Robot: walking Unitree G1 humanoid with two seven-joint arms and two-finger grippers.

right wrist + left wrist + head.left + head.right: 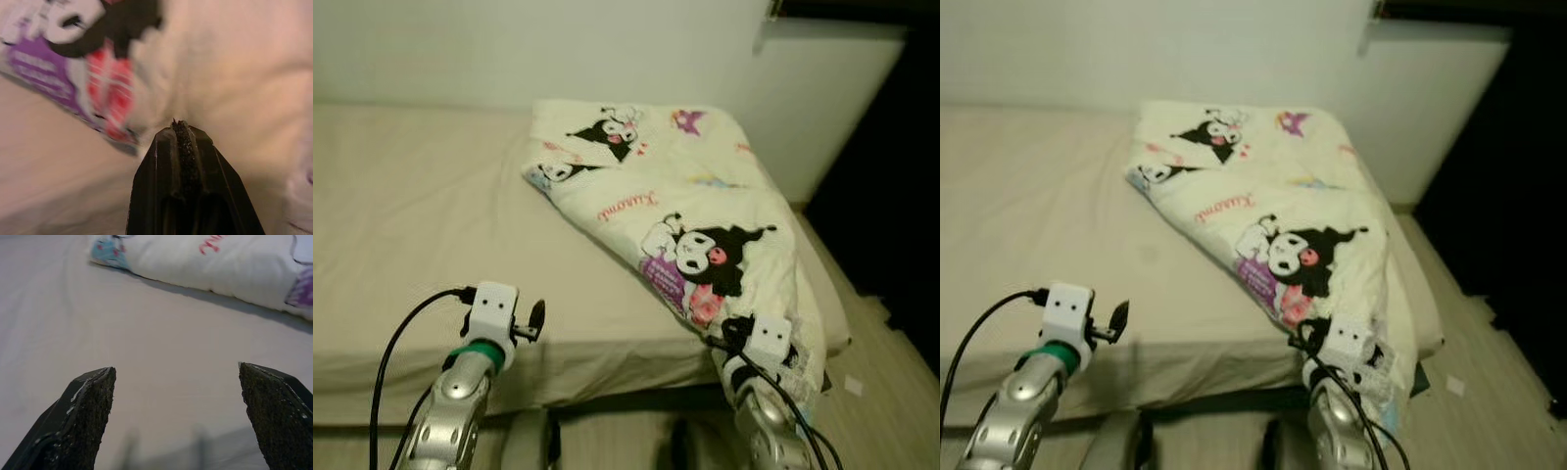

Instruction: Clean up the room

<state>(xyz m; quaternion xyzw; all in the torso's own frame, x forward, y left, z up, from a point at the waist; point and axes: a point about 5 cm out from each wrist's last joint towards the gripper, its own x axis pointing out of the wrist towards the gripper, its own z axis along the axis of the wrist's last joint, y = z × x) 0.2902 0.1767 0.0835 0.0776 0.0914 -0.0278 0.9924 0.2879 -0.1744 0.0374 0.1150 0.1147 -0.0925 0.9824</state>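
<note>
Right tool (180, 128) (pinched) against quilt (705, 206)

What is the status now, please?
Right pincer shut on the blanket at the bed's near edge. Left pincer open over bare sheet. Nothing in the way.

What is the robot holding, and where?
The right claw is shut on the near corner of the cream cartoon-print quilt. The left claw is open above the beige bed sheet, holding nothing.

Cartoon-print cream blanket (685, 211) folded, rumpled, draped over bed's right edge.
</note>
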